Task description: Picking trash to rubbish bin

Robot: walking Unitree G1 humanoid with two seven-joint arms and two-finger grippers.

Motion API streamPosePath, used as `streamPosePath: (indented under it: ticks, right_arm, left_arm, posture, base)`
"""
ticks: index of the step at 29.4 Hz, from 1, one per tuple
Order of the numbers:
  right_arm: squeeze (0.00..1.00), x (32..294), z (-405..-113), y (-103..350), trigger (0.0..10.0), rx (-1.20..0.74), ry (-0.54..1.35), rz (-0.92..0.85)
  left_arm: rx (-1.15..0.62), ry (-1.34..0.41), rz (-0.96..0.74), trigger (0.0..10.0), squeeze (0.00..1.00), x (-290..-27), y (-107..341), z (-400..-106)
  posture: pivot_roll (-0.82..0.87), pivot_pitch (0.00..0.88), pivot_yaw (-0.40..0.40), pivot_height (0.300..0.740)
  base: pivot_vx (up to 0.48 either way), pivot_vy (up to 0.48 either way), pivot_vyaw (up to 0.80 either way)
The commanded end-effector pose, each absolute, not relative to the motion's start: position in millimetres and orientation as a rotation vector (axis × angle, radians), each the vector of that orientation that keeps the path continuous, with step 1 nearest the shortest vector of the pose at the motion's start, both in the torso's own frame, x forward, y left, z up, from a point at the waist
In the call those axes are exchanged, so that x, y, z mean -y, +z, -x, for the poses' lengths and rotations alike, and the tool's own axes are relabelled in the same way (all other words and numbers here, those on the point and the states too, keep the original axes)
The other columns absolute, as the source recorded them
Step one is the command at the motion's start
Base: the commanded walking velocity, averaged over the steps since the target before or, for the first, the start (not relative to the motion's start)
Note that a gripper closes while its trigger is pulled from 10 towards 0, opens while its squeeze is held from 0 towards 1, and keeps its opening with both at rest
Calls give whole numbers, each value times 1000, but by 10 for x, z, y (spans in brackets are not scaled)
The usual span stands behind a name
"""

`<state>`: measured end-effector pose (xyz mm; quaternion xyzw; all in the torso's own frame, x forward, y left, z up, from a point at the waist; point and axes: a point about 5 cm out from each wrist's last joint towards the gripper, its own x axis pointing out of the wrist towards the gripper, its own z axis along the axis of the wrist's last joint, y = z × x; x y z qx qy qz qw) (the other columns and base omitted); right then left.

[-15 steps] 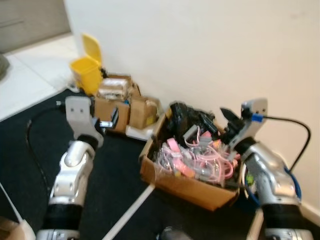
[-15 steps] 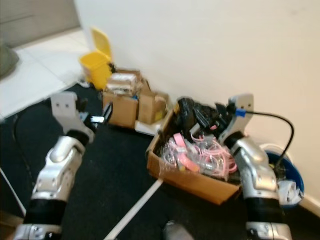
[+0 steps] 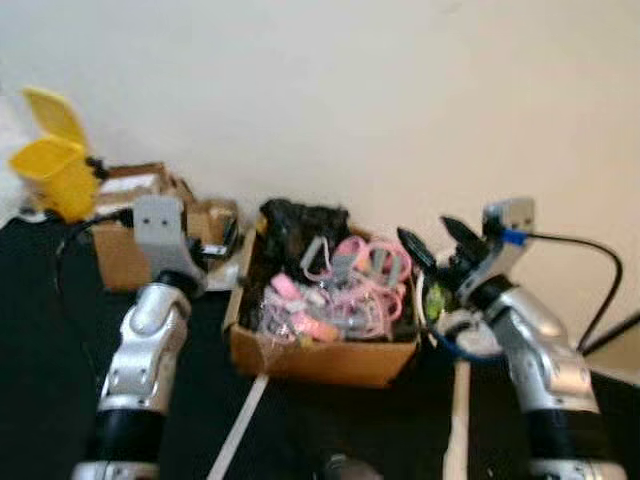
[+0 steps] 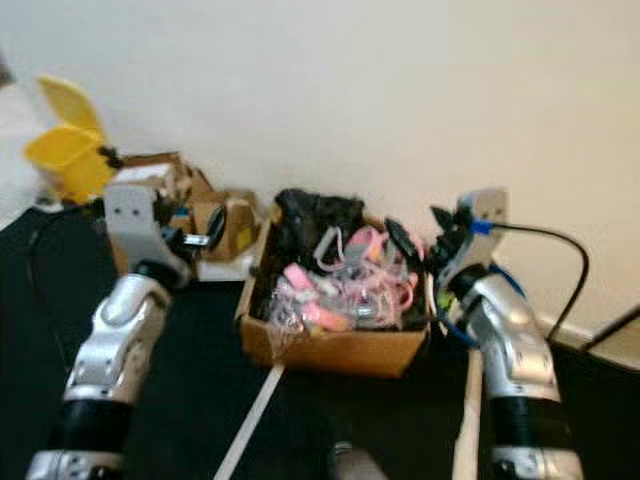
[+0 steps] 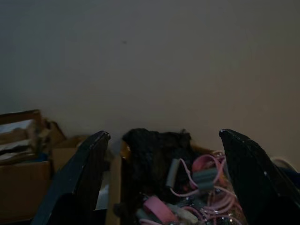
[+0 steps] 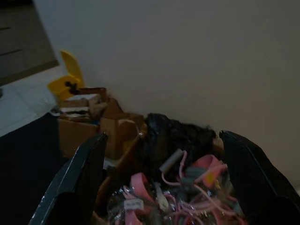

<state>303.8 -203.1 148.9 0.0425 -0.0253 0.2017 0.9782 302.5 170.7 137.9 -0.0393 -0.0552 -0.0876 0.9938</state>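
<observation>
the trash here is the heap of pink and grey cords and wrappers (image 3: 335,295) with a black bag (image 3: 300,222) at the back, all lying inside an open cardboard box (image 3: 320,358) on the dark floor, close to the white wall. the box sits straight ahead, between the two arms, and its long side runs from left to right across the view.

the right claw (image 3: 437,242) hangs just beside the right rim of the box, a little above it, with both black fingers spread apart and nothing between them. the left claw (image 4: 200,236) is beside the left rim, also released and empty, as its wrist view shows the two fingers wide with the box between them. of the two, i judge the right claw nearer to the pink cords, so it would need only a short reach inward and down.

the yellow bin (image 3: 50,165) with its lid up stands far to the left, near the wall, beyond some smaller brown boxes (image 3: 125,225). so the bin lies on the left arm's side, well apart from the trash, and any piece taken must travel leftward past those boxes.

by the right arm there is a blue and white thing (image 3: 465,335) on the floor that i cannot identify.
</observation>
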Motion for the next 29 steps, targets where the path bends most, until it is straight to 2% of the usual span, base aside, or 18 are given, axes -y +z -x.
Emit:
streamPosePath:
  ticks: [1, 29]
  right_arm:
    - [0, 2019, -3020, 1434, 10000, 32, 413, -77]
    - [0, 1959, -3000, 1431, 10000, 25, 452, -58]
  left_arm:
    - [93, -185, 67, 10000, 0, -1690, 1336, -3008]
    - [90, -198, 61, 10000, 0, -1663, 1335, -3008]
  posture:
    - [-44, 0, -5, 740]
    - [-48, 0, -5, 740]
  base:
    - [0, 0, -800]
    - [0, 0, -800]
